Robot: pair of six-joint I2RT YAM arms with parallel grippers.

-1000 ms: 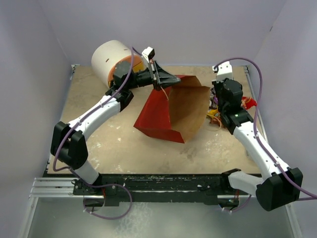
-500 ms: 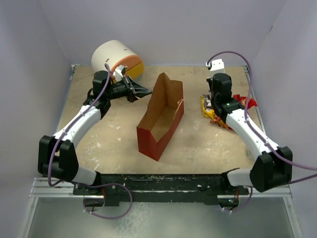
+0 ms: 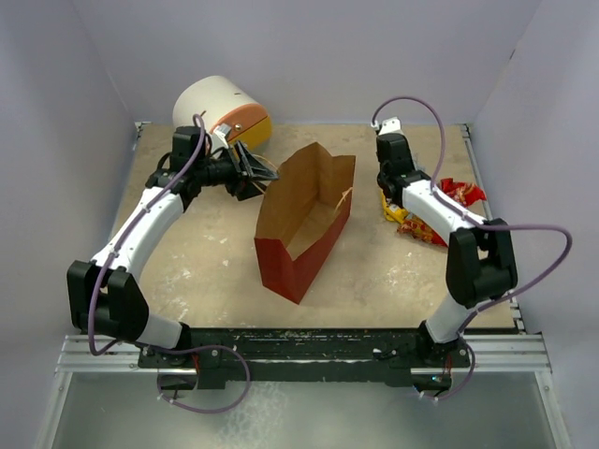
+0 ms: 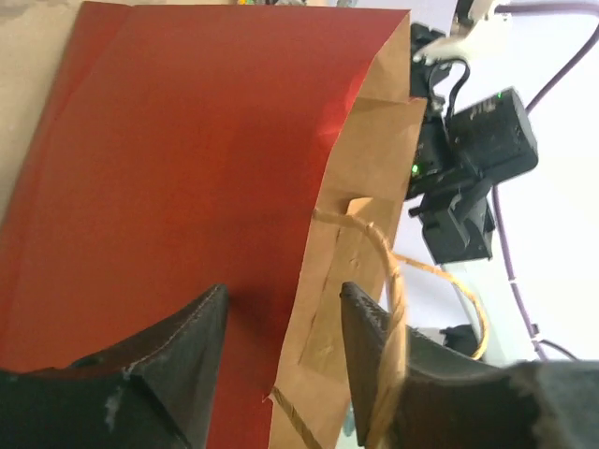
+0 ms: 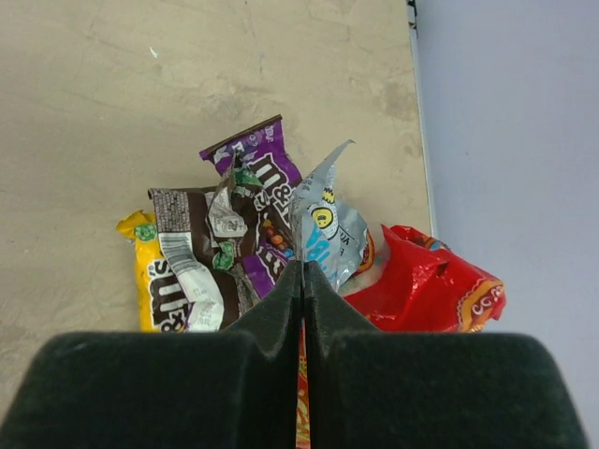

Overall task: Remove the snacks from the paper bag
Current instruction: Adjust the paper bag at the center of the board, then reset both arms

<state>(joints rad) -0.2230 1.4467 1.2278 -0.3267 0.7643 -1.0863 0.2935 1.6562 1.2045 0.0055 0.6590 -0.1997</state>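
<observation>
The paper bag (image 3: pixel 285 267), red outside and kraft brown inside, stands mouth up mid-table. My left gripper (image 3: pixel 262 178) is open at its far-left rim. In the left wrist view the bag (image 4: pixel 187 140) wall runs between the spread jaws of the left gripper (image 4: pixel 283 290), and a twisted handle (image 4: pixel 388 271) drapes over the right finger. The snacks (image 3: pixel 412 223) lie in a pile right of the bag. They include a purple packet (image 5: pixel 257 168), a brown one (image 5: pixel 187 243), a yellow one (image 5: pixel 140 271), a silver-blue one (image 5: pixel 323 229) and a red bag (image 5: pixel 421 290). My right gripper (image 5: pixel 301 267) hangs shut just above them (image 3: pixel 391 190).
A white cylindrical unit with an orange and yellow face (image 3: pixel 217 108) stands at the back left, close behind the left wrist. The right wall and the table's right edge (image 5: pixel 421 140) run close beside the snack pile. The right arm (image 4: pixel 468 150) shows beyond the bag's mouth.
The bag, held up and tipped a second ago, now stands on the table. The left jaws have opened at its rim. The right arm has folded, its gripper drawn slightly back and left.
</observation>
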